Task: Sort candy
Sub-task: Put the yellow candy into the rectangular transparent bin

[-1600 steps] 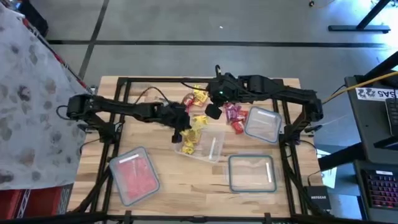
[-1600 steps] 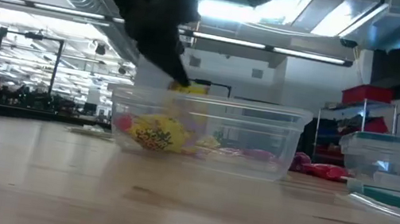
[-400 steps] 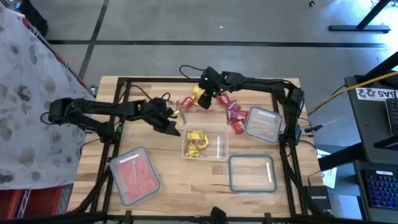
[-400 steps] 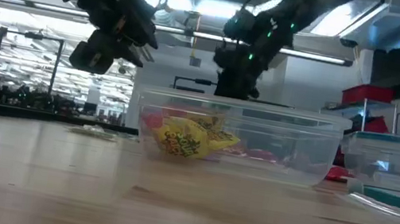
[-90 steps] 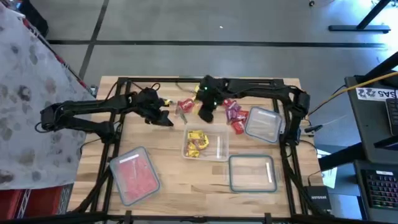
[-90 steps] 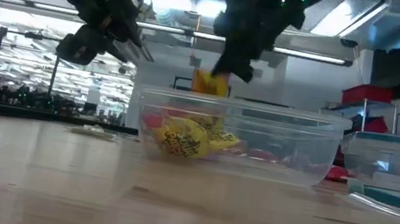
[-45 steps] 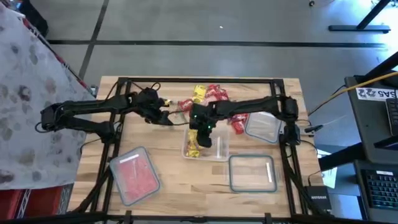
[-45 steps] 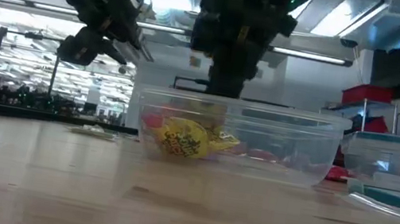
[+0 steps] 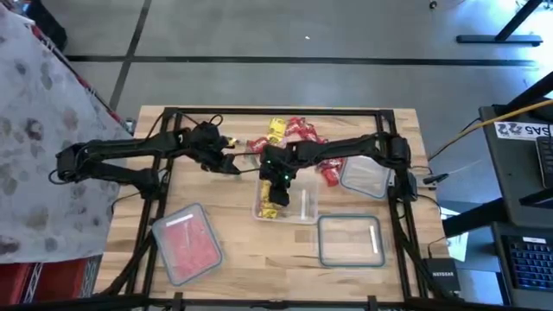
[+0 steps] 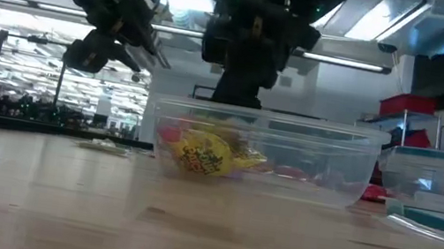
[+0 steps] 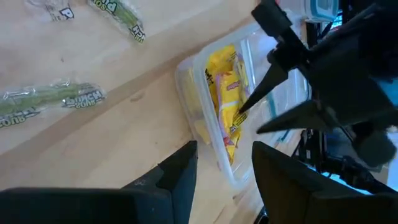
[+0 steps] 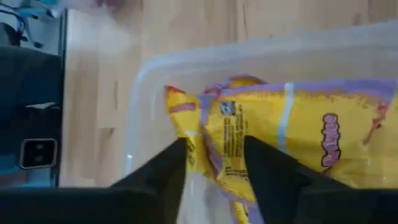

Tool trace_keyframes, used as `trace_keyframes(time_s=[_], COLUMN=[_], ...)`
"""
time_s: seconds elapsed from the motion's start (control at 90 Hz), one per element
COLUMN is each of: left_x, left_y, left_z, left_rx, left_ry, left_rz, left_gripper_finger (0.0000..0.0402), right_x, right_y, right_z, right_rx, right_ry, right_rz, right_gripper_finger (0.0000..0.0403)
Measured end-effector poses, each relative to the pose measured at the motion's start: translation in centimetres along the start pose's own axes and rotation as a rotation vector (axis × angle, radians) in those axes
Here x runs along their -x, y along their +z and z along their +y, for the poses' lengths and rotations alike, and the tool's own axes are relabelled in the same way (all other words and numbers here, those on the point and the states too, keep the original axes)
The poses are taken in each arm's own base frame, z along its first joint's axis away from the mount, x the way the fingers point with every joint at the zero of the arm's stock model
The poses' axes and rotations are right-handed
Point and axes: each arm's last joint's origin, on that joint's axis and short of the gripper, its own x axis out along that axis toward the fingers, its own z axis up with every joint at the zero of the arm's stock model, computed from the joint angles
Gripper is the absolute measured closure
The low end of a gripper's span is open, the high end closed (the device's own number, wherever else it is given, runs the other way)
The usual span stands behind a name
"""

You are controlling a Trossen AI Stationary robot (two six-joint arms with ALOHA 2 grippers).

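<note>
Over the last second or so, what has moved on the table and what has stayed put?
The right gripper stayed over the centre container; its open fingers now reach down among the yellow candy there. The yellow piece seen under it a second ago is still below it. The left gripper kept its place left of the container, and the other containers did not move.

Pale wooden worktop [image 9: 233, 250], black frame rails along its edges, loose red and yellow candy [image 9: 289, 130] piled at far edge, clear container [image 9: 298, 203] with yellow packets at centre, red-filled container [image 9: 186, 242], two empty containers [image 9: 350, 240] on right side
</note>
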Motion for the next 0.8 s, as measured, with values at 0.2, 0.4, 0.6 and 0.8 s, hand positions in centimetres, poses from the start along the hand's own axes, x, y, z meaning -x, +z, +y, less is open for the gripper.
trace_keyframes(time_s=[0.2,0.4,0.6,0.8], left_x=[0.0,-0.2,-0.3,-0.3], left_y=[0.0,-0.3,-0.6,-0.6], left_z=[0.0,-0.2,-0.3,-0.2], left_rx=[-0.001,-0.018,-0.027,-0.022], left_ry=[0.000,0.008,0.014,0.017], left_rz=[0.002,0.004,0.008,0.011], left_gripper_finger=[0.0265,0.0265,0.0265,0.0265], right_x=[0.6,0.3,-0.8,-1.7], right_y=[0.5,0.3,0.4,0.3], right_z=[0.0,-1.0,-2.5,-2.6], right_rx=[-0.043,0.017,0.014,0.012], right_ry=[-0.103,-0.141,-0.241,-0.218], right_rz=[-0.022,-0.060,-0.077,-0.070], right_gripper_finger=[0.0245,0.0355,0.0380,0.0356])
